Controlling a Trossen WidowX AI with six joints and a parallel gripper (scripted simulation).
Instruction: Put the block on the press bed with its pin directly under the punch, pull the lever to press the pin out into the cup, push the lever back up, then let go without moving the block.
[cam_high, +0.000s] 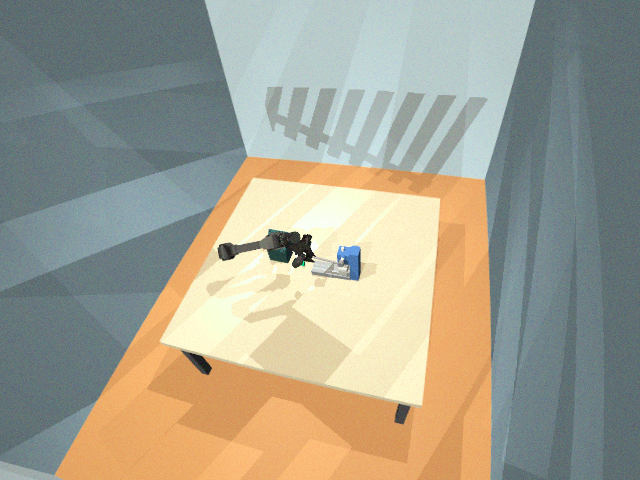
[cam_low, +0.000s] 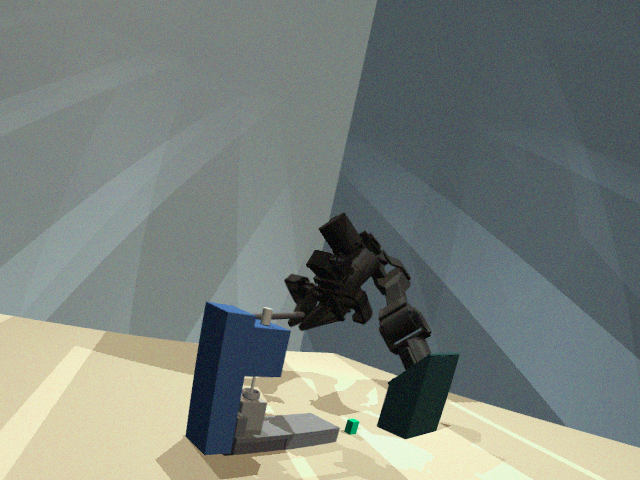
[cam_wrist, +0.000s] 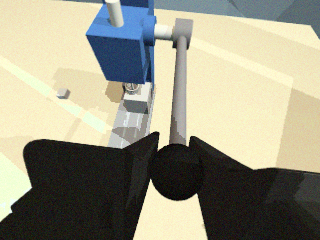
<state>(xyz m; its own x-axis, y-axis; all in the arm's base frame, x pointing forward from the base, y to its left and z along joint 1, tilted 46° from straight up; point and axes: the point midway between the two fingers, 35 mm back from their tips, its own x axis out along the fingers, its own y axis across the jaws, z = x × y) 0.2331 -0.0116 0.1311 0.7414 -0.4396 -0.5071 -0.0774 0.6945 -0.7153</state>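
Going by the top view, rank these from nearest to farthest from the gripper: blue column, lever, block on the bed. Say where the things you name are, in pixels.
1. Lever (cam_high: 325, 259) (cam_low: 281, 315) (cam_wrist: 179, 95): its end is between the fingers of the gripper (cam_high: 311, 258) (cam_low: 298, 322) (cam_wrist: 174, 139).
2. Block (cam_high: 338, 268) (cam_low: 253, 415) (cam_wrist: 136, 104): on the bed, right of the gripper in that view.
3. Blue column (cam_high: 354, 268) (cam_low: 211, 382) (cam_wrist: 142, 4): rightmost, beyond the block.

On the pale table stand the blue press (right of centre) and, left, a dark green pedestal.

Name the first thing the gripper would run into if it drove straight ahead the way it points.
The gripper is shut on the lever; beyond that, probably the blue press frame, though depth leaves it unclear whether it would pass beside it.
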